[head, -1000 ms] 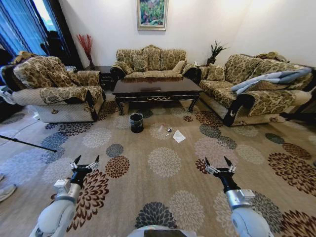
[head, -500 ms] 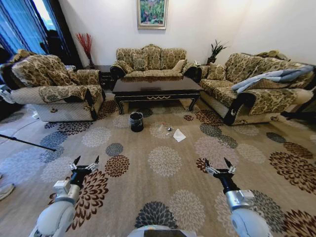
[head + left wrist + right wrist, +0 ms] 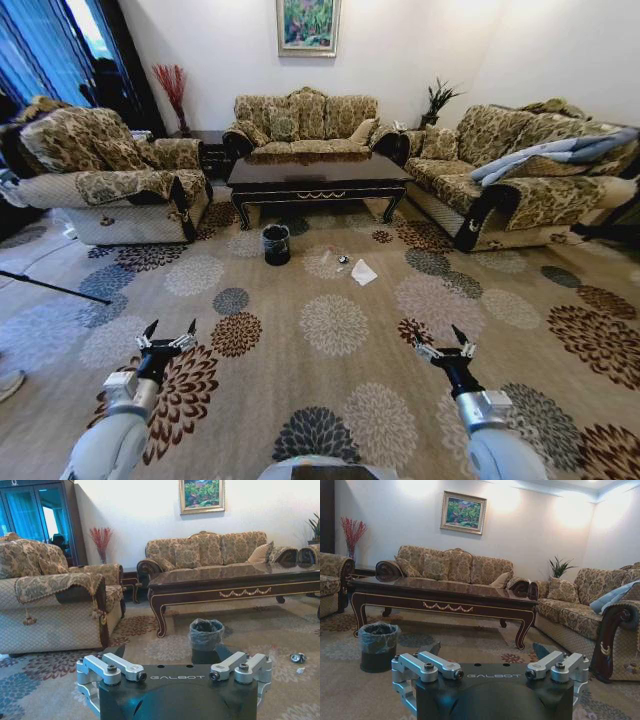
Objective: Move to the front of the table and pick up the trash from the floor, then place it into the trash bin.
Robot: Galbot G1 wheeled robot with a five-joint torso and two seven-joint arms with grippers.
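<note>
Head view: both pincers, left (image 3: 167,333) and right (image 3: 447,340), hover spread open over the flower-medallion carpet floor (image 3: 330,395); the small black bag-lined bin (image 3: 276,245) stands before the dark glossy wooden worktop (image 3: 315,176), white crumpled paper (image 3: 363,273) nearby.

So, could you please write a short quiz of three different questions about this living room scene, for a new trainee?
1. True or false: the trash bin stands on the floor in front of the table.
2. The white paper lies on which side of the bin, seen from the robot? A) its left B) its right C) behind it
3. Fill in: the left gripper and the right gripper are both ____ and hold nothing.

Key: 1 true; 2 B; 3 open.
</note>
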